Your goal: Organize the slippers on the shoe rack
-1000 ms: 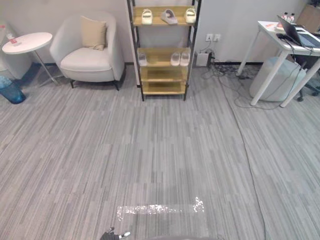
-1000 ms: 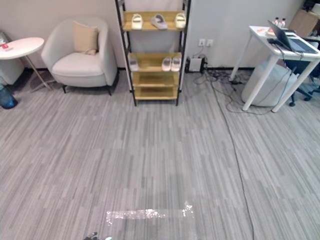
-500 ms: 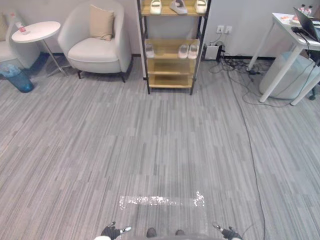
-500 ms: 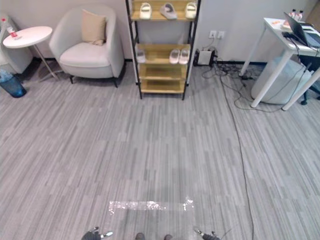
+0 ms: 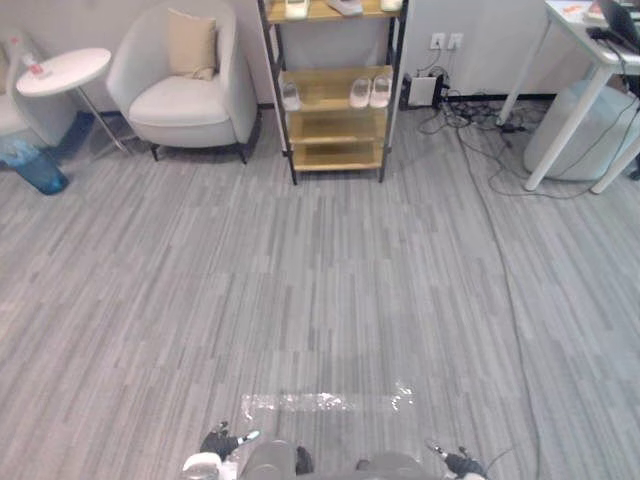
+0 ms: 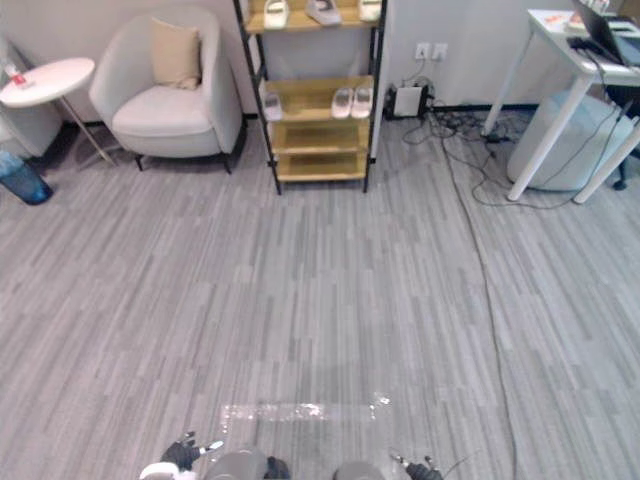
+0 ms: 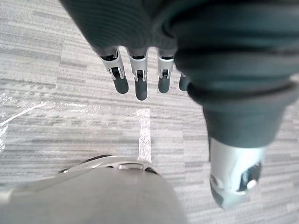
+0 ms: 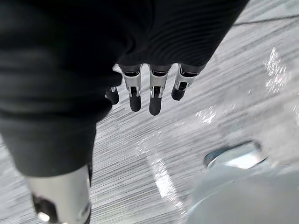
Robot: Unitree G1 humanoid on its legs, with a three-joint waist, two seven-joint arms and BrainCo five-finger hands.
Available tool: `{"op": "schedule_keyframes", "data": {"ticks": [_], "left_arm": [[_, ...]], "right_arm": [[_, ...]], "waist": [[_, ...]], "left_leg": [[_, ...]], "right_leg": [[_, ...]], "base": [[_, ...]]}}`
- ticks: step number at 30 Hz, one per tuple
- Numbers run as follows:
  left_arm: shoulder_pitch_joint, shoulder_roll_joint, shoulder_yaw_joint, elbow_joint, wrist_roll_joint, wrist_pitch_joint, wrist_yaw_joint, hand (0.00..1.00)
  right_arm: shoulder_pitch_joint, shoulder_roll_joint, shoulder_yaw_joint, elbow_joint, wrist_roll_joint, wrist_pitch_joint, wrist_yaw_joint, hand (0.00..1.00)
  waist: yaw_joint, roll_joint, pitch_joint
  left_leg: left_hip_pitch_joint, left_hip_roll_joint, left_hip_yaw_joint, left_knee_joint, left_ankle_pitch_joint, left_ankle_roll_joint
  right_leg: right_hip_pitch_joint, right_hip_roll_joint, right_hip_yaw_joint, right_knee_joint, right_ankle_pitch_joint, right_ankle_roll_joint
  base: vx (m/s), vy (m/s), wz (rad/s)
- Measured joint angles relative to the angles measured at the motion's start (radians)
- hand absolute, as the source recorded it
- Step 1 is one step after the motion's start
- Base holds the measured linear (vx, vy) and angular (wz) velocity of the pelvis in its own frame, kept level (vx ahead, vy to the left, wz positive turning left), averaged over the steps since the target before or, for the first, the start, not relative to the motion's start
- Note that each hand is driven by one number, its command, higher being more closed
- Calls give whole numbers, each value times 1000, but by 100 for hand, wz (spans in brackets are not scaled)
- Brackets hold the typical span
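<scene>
Slippers (image 6: pixel 343 100) sit on the shoe rack (image 5: pixel 335 150) by the far wall, right across the room from the robot. On the second shelf a lone slipper (image 5: pixel 290 97) lies at the left end, and a pair lies side by side at the right end. More lie up on the top shelf, and the grey slipper (image 6: pixel 322 10) in the middle there looks a bit crooked. The others lie with their long way running from the front of the shelf to the back. The two low shelves look bare.

The left hand (image 7: pixel 136 84) hangs low at the robot's side, above the grey floor (image 5: pixel 320 280). Its fingers point straight down, loose, and it holds nothing. The right hand (image 8: pixel 155 91) hangs the same way on the other side, fingers straight and empty too.

Both hands are well apart from the rack, with a wide stretch of floor in between. The rack stands almost straight ahead, so neither hand is closer. The lone slipper is more on the left hand's side and the pair more on the right hand's side. I think the robot has to walk up to the rack before it can reach anything.

A pale armchair (image 5: pixel 185 95) stands just left of the rack, with a small round table (image 5: pixel 62 70) past it. A white desk (image 5: pixel 590 30) stands off to the right, and cables (image 5: pixel 480 130) lie on the floor near it.
</scene>
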Motion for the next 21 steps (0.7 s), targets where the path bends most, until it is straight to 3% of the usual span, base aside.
{"op": "schedule_keyframes", "data": {"ticks": [2, 3, 4, 5, 7, 8, 9, 11, 13, 15, 17, 18, 19, 20, 21], "left_arm": [[-1, -6, -1, -1, 0, -1, 1, 0], [-1, 4, -2, 5, 1, -2, -2, 0], [5, 11, 0, 11, 1, -1, -2, 0], [8, 13, 14, 6, 1, -1, 0, 0], [8, 13, 11, 6, 2, -1, 2, 0], [7, 14, -11, -4, 1, -1, 2, 0], [-2, 11, -19, -10, 1, -1, 2, 0], [-14, -8, -34, -13, 0, -1, 2, 0], [-40, -40, -62, -12, -25, -1, 2, 0], [-56, -62, -66, -11, -39, -2, 1, 0], [-78, -73, -100, -6, -40, -4, 1, 0], [-80, -74, -115, -3, -40, -3, 1, 0], [-81, -85, -120, 10, -40, -4, 1, 0], [-82, -102, -118, 20, -39, -3, 2, 0], [-83, -108, -101, 30, -39, -4, 0, 0]], "right_arm": [[-23, -3, -1, 8, 1, 0, 1, 0], [-24, 9, 1, 12, 7, 0, 2, 0], [-23, 18, -1, 14, 10, 0, 6, 0], [-12, 29, -8, 12, 14, 0, 8, 0], [-11, 37, -5, 7, 17, 0, 13, 0], [-7, 42, 4, 5, 13, 0, 14, 0], [-7, 41, 13, -1, 1, -1, 17, 0], [-2, 38, 15, -33, -2, -2, 18, 0], [-22, 30, 31, -33, 0, -13, 22, 0], [-33, 30, 30, -32, 3, -17, 24, 0], [-49, 23, 30, -27, 7, -18, 25, 0], [-44, 15, 30, -17, 8, -18, 24, 0], [-41, -8, 22, 6, 19, -18, 24, 0], [-50, -28, 6, 20, 19, -17, 21, 0], [-54, -40, -13, 23, 19, -16, 19, 0]], "waist": [[22, 8, -6], [27, -14, -23], [27, -19, -41], [27, -38, -47], [27, -41, -46], [20, -37, -44], [20, -34, -41], [17, -28, -37], [5, -8, -24], [-10, -11, -23], [-24, -10, -23], [-31, -15, -22], [-39, -1, -18], [-36, 41, -16], [-29, 51, -16]], "left_leg": [[-27, -13, -33, -38, 91, 17], [-27, -37, -26, -37, 68, 62], [-25, -53, -17, -40, 34, 72], [-6, -74, 14, -40, 16, 79], [68, -104, 28, -67, -9, 103], [129, -112, 19, -88, -23, 114], [181, -113, 10, -100, -38, 113], [263, -112, -4, -131, -45, 115], [370, -97, -5, -189, -45, 115], [399, -85, -13, -201, -45, 115], [399, -66, -40, -202, -45, 114], [412, -66, -64, -203, -52, 93], [442, -54, -101, -203, -72, 57], [456, -27, -115, -200, -78, 44], [446, -20, -114, -160, -57, 8]], "right_leg": [[-1, 5, 56, -44, -5, 8], [1, -12, 93, -64, -12, 20], [3, -30, 103, -56, -16, 46], [-23, -50, 129, 18, -28, 83], [-79, -62, 157, 241, -10, 201], [-137, -62, 150, 426, 38, 300], [-185, -62, 124, 575, 47, 297], [-250, -82, 55, 710, 40, 233], [-327, -88, -30, 676, 1, 147], [-380, -80, -70, 537, -2, 126], [-434, -32, -72, 214, 106, 101], [-421, -16, -57, 4, 257, 79], [-393, -1, -47, -26, 381, 59], [-386, 20, -72, -3, 374, 53], [-391, 17, -70, 36, 324, 34]], "base": [[313, 283, -73], [358, 262, -60], [527, 267, -37], [476, 191, -31], [470, 207, -20], [457, 202, -3], [530, 199, -2], [398, 87, -3], [415, 36, 2], [346, -44, 20], [402, -127, 39], [575, -217, 57], [608, -208, 37], [513, -157, 15], [289, -71, -8]]}}
